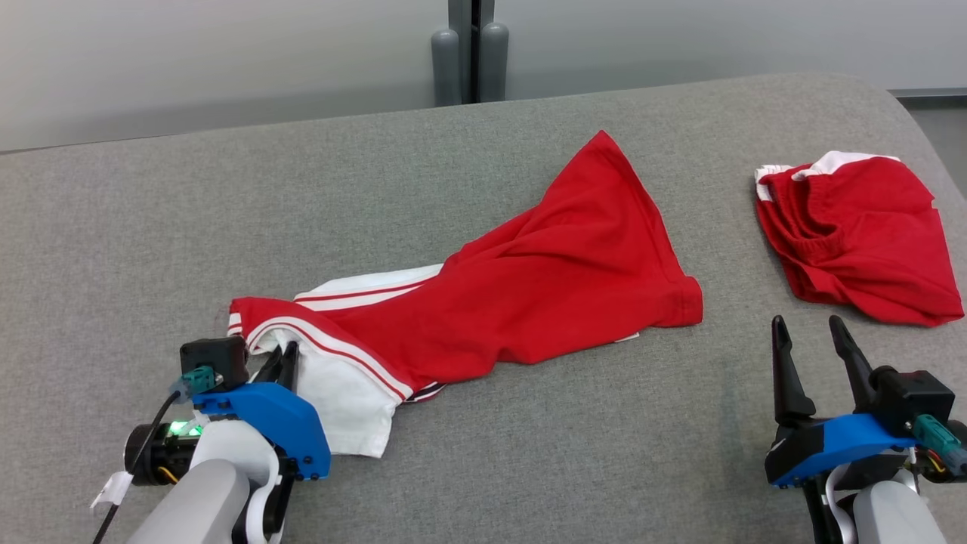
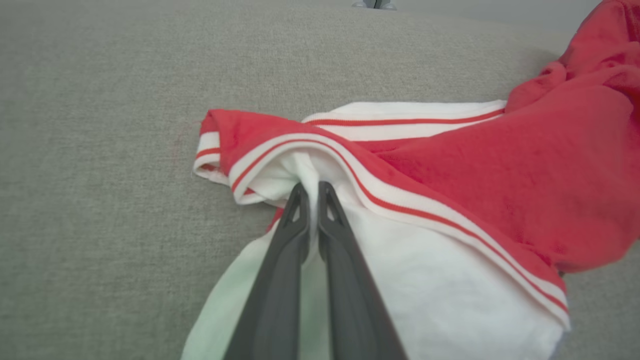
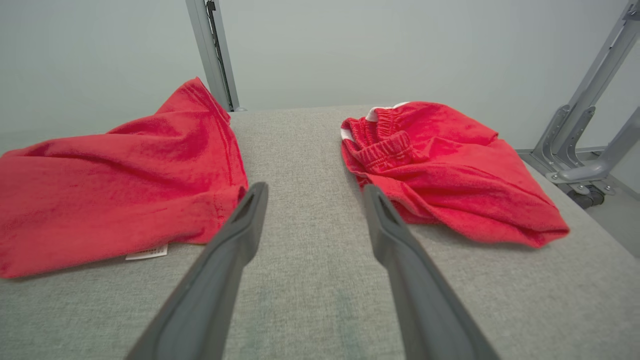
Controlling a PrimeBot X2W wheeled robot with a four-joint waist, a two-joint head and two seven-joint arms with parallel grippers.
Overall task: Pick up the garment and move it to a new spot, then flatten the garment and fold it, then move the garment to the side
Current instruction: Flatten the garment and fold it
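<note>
Left wrist view: your left gripper point(image 2: 312, 187) pinches the garment point(image 2: 500, 170) at its white edge | right gripper point(image 1: 810, 332) wide, empty | garment crumpled; flattening, folding, moving aside look undone.

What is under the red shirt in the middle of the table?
The grey table shows around the red shirt, and a small white tag pokes out beneath its hem. The left hand pinches its white part. Whatever else lies underneath is covered by cloth.

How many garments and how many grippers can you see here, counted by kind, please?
Garments: 2 (red-and-white garment, red shorts)
Grippers: 2 (left gripper, shut on the red-and-white garment; right gripper, open)
Total: 4
</note>
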